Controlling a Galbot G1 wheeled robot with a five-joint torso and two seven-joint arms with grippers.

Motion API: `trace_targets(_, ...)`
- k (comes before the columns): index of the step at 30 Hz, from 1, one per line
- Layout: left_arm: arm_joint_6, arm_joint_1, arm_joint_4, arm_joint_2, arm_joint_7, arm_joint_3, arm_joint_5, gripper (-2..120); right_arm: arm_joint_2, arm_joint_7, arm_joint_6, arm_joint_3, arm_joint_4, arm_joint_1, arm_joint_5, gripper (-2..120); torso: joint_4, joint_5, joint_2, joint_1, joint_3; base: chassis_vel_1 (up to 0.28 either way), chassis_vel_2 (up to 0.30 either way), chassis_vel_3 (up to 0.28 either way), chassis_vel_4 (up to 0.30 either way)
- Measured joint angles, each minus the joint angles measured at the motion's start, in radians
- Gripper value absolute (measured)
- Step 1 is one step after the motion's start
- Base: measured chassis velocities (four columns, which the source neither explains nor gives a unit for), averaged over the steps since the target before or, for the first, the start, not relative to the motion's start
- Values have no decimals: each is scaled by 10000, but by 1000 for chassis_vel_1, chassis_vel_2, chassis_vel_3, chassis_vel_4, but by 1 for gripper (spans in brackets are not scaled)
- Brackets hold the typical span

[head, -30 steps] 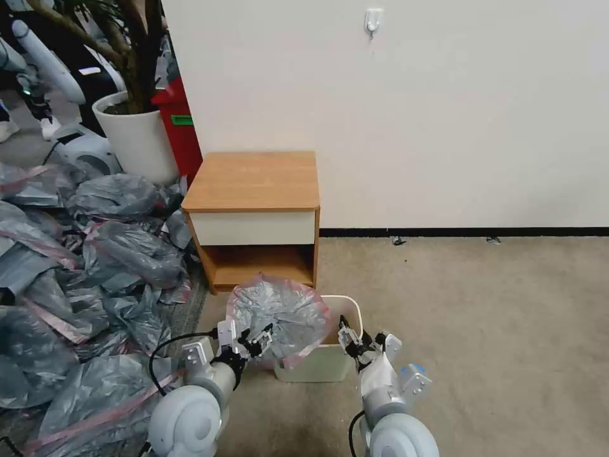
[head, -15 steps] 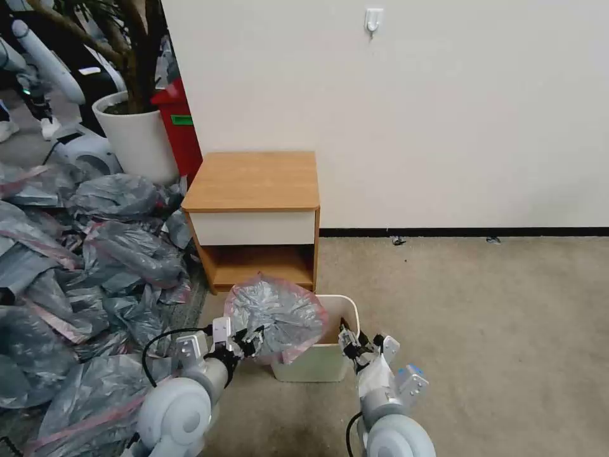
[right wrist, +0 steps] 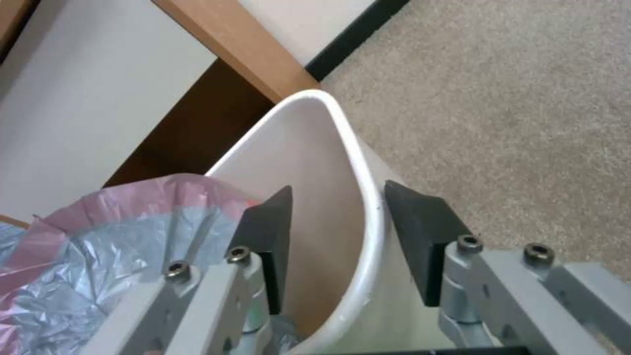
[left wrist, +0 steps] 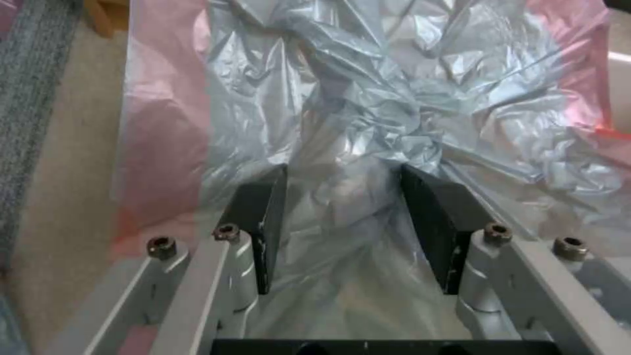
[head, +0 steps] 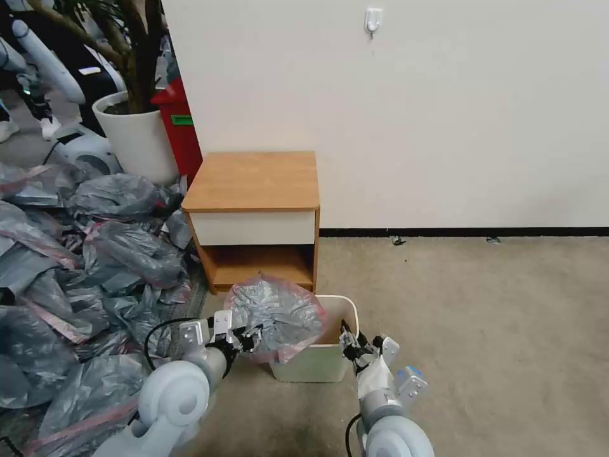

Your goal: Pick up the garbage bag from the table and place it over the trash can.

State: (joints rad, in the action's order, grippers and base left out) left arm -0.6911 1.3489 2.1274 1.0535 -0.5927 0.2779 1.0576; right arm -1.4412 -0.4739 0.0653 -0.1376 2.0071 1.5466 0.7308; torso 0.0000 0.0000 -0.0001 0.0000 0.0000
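Note:
The garbage bag [head: 276, 314] is grey crinkled film with a pink rim band. It puffs up over the left part of the cream-white trash can [head: 317, 365], which stands on the carpet in front of the table [head: 254, 181]. My left gripper [head: 248, 334] is at the bag's near left side. In the left wrist view this gripper [left wrist: 343, 170] is open, with loose film of the bag [left wrist: 394, 88] lying between and beneath its fingers. My right gripper [head: 347, 343] is open at the can's right. In the right wrist view the gripper [right wrist: 338, 190] straddles the can's rim [right wrist: 371, 217].
A large heap of similar grey bags [head: 82, 273] covers the floor to the left. A white planter [head: 136, 136] and a red bin [head: 181, 130] stand behind it. The wall [head: 412, 114] closes the back. Open carpet [head: 482, 330] lies to the right.
My left arm has moved slightly to the left. The bag has stayed in about the same place over the can. The right gripper has barely moved.

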Motion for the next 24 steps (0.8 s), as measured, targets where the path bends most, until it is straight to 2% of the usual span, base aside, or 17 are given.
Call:
trace_targets(8, -113, -532, -268, -163, -441, -465, 384, 47, 26, -6, -1, -35, -34, -20, 1, 38, 0, -1, 0, 0, 1, 0, 0, 0, 0)
trace_targets(11, -299, -955, -431, -237, -951, -798, 1002, 47, 53, -7, -6, -87, -74, -42, 14, 38, 0, 0, 0, 1, 0, 0, 0, 0, 0)
trace_targets(12, -299, -955, -431, -237, -951, -798, 1002, 47, 53, -7, -6, -87, -74, -42, 14, 38, 0, 0, 0, 1, 0, 0, 0, 0, 0)
trace_targets(14, -439, -1311, -561, -260, -1464, -1110, 1496, 47, 75, -8, -18, -166, -99, -57, 43, 37, 0, 0, 0, 0, 1, 0, 0, 0, 0)
trace_targets(24, -466, -1980, -981, -235, -2308, -1741, 2237, 45, 100, -12, -49, -311, -208, -122, 93, 30, 0, 1, 0, 1, 0, 0, 0, 0, 0)
